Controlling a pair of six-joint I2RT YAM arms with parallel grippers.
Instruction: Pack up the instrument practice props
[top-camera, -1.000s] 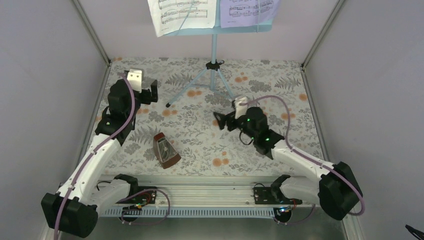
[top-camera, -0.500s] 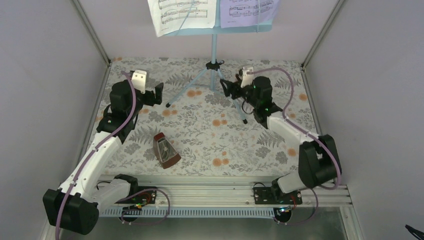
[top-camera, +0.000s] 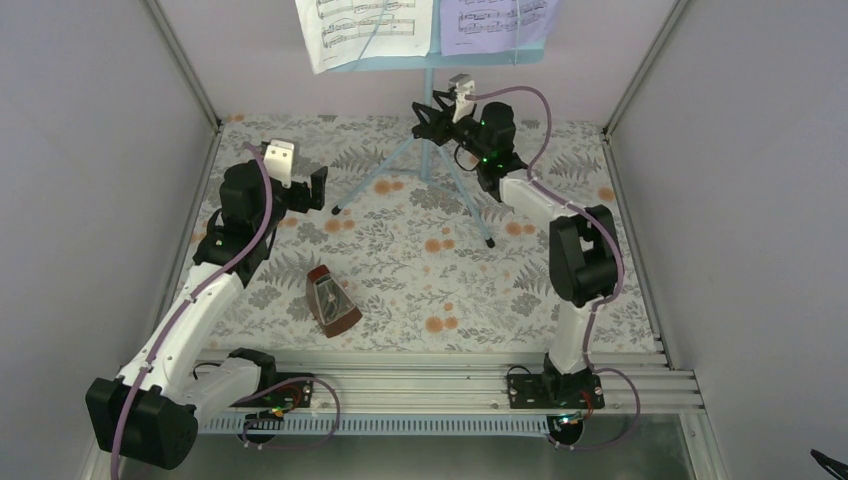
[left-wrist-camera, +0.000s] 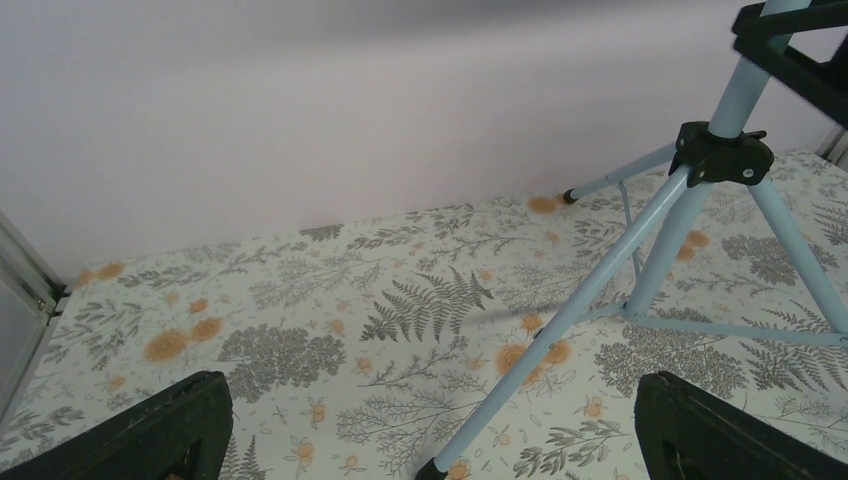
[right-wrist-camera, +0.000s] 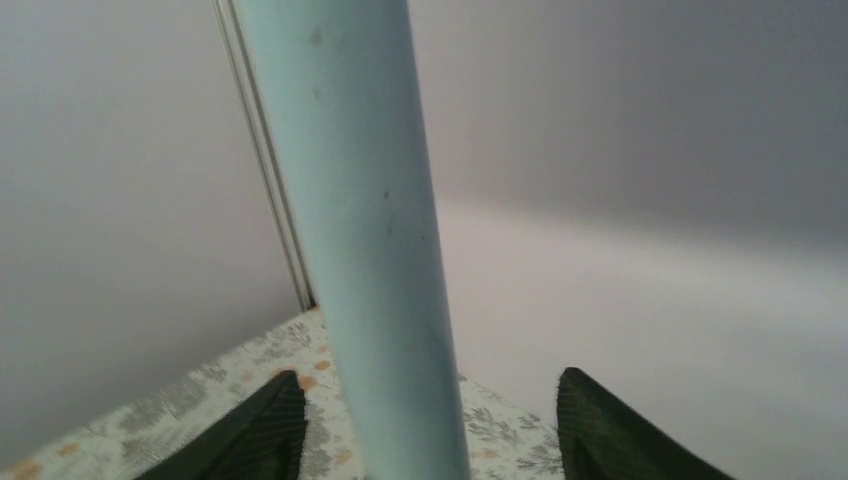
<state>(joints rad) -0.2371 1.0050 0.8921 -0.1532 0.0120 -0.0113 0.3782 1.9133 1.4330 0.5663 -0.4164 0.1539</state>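
Note:
The light-blue music stand (top-camera: 428, 92) rises at the back of the table, with a white sheet (top-camera: 365, 30) and a lavender sheet (top-camera: 497, 22) on its desk. My right gripper (top-camera: 428, 115) sits at the pole just above the black tripod hub. In the right wrist view the pole (right-wrist-camera: 375, 250) stands between the open fingers (right-wrist-camera: 620, 435), a gap on each side. My left gripper (top-camera: 305, 185) hangs open, high over the cloth, facing the stand's left leg (left-wrist-camera: 600, 280). The reddish-brown metronome (top-camera: 331, 300) lies on the cloth near the front, away from both grippers.
A floral cloth (top-camera: 400, 260) covers the table. White walls with metal corner posts (top-camera: 185, 65) close it in on the left, back and right. The tripod's legs (top-camera: 465, 195) spread across the back middle. The arms' mounting rail (top-camera: 430, 390) runs along the near edge.
My right arm has swung from the middle of the table up and back to the stand's pole, and its jaws have narrowed. The left gripper turned slightly, then held still.

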